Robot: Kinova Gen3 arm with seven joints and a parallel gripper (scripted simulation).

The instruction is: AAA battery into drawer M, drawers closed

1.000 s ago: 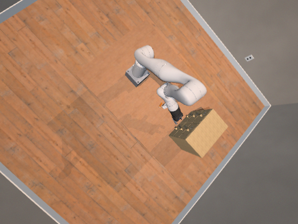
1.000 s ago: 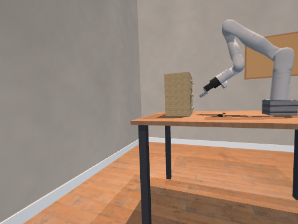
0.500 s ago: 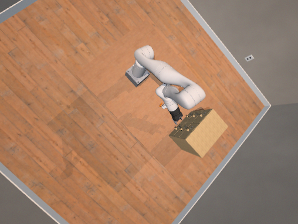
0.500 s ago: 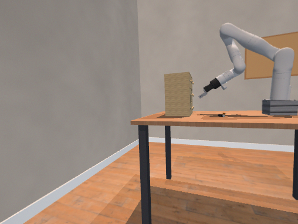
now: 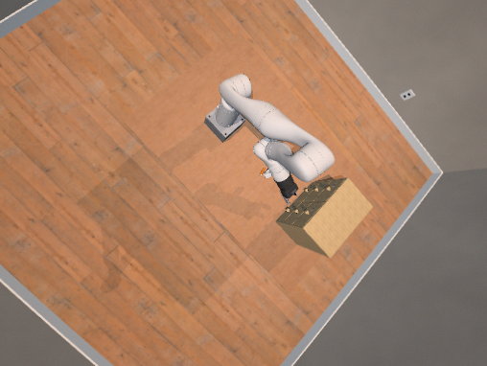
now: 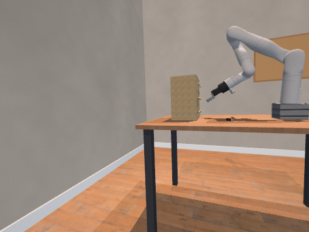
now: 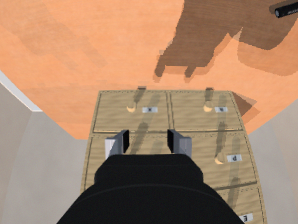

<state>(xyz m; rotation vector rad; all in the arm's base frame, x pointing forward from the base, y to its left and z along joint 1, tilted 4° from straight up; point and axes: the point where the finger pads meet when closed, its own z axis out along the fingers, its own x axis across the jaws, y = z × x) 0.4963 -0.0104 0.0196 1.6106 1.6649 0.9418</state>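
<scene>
The battery seems to be the small black cylinder lying on the bench, out in front of the chest and well apart from it. I take it for the AAA by its shape alone (the lettering on its side is too small for me to read). In my wrist view it is cut off by the upper right corner; from above I cannot pick it out. An orange thing lies near it, too small to name.

My gripper has its fingers spread wide, with nothing between them. It hangs above the bench, tilted down toward the drawer fronts, near them but apart in the side view. The arm reaches over from its base.

The chest stands upright, and the fronts I can see look pushed in. I can make out a P label and an E label, both upside down to me, but I cannot tell which drawer is M.

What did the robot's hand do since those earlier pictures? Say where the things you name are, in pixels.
The hand [image 5: 291,197] [image 6: 208,99] [image 7: 148,137] moved a little lower and closer to the chest [image 5: 337,217] [image 6: 184,98] [image 7: 207,172]. It took hold of nothing and let go of nothing. The chest stayed where it was, and the hand is open.
</scene>
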